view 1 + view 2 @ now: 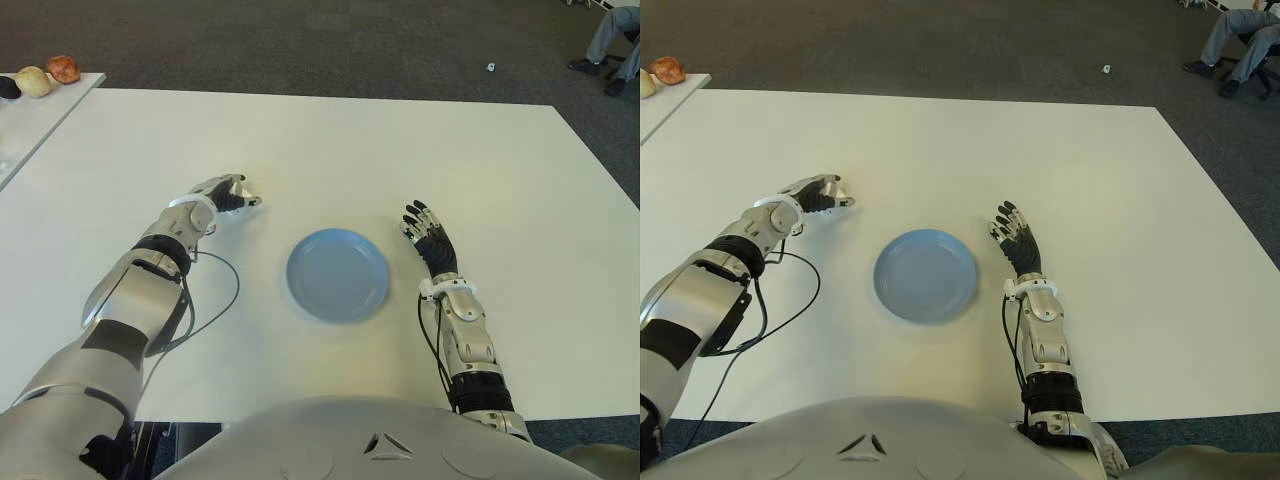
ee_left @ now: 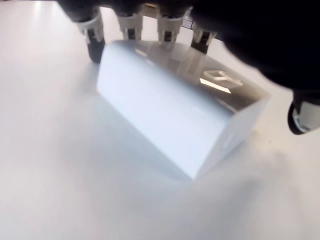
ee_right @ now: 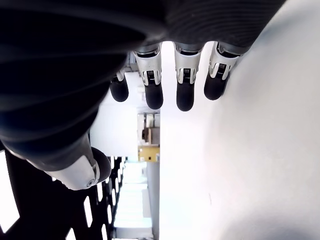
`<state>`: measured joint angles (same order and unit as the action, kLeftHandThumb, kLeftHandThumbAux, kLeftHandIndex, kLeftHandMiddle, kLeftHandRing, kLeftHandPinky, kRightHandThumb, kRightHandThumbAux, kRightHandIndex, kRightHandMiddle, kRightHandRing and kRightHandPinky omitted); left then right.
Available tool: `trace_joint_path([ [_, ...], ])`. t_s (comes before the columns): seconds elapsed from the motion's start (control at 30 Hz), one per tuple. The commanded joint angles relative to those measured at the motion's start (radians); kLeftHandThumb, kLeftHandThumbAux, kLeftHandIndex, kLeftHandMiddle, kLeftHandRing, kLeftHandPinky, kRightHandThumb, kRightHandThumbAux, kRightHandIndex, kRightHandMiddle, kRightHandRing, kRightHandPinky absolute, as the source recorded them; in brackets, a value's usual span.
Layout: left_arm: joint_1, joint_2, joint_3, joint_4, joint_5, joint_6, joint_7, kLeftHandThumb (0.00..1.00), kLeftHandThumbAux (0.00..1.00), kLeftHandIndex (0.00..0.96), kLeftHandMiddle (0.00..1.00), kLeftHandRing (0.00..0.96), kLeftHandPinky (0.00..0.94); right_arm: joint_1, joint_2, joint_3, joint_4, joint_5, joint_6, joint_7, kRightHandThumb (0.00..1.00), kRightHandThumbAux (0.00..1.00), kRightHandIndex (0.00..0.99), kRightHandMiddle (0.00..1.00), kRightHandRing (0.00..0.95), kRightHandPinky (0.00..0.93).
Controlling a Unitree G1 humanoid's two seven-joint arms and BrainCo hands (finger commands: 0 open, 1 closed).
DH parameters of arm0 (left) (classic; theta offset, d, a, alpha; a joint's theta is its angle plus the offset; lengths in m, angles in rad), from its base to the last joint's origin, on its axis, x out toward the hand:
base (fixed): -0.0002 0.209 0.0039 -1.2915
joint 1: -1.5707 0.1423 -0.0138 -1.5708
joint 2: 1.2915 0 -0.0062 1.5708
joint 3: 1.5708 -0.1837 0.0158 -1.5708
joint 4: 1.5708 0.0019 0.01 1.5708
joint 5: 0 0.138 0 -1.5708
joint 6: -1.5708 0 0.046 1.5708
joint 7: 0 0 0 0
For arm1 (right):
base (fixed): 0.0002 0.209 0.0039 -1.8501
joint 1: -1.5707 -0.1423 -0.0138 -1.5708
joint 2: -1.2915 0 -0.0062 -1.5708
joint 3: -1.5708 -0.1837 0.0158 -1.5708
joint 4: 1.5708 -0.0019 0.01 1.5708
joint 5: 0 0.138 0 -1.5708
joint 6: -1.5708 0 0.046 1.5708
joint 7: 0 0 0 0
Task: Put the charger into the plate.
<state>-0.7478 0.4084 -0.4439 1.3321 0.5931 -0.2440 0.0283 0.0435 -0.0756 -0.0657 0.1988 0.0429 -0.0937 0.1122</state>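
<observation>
The white charger (image 2: 170, 115), a boxy block, lies on the white table (image 1: 350, 150) under my left hand (image 1: 228, 193), left of the plate. In the left wrist view my fingertips (image 2: 130, 30) rest just beyond its far edge and the thumb (image 2: 300, 112) sits close by its corner. In the eye views the hand hides the charger. The round blue plate (image 1: 338, 273) holds nothing and lies at the table's middle front. My right hand (image 1: 428, 235) shows just right of the plate with fingers (image 3: 185, 95) stretched out, holding nothing.
A second white table (image 1: 30, 120) at the far left carries a few round objects (image 1: 33, 80). A black cable (image 1: 215, 300) loops from my left forearm over the table. A person's legs (image 1: 612, 45) show at the far right on the carpet.
</observation>
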Motion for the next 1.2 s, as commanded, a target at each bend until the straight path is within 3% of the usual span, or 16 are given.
trace_joint_path([
  [0.03,0.026,-0.026,-0.023,0.000,0.022,-0.024,-0.003,0.136,0.339,0.000,0.000,0.000,0.000,0.022,0.004,-0.004,0.005,0.010,0.016,-0.003,0.000,0.643,0.008,0.119,0.091,0.064],
  [0.53,0.035,0.018,-0.132,-0.004,0.138,-0.080,0.122,0.140,0.353,0.000,0.000,0.000,0.000,0.021,0.003,-0.008,0.000,0.005,0.002,-0.018,0.000,0.597,0.036,0.155,0.127,0.096],
  [0.97,0.037,0.073,-0.260,-0.006,0.272,-0.142,0.292,0.138,0.356,0.000,0.000,0.000,0.000,0.018,0.001,-0.006,-0.007,0.003,-0.002,-0.018,0.000,0.581,0.031,0.162,0.135,0.093],
  [1.2,0.063,0.113,-0.316,-0.007,0.330,-0.171,0.449,0.152,0.381,0.000,0.000,0.000,0.000,0.016,0.004,-0.009,-0.010,0.006,-0.004,-0.022,0.000,0.581,0.033,0.164,0.139,0.106],
])
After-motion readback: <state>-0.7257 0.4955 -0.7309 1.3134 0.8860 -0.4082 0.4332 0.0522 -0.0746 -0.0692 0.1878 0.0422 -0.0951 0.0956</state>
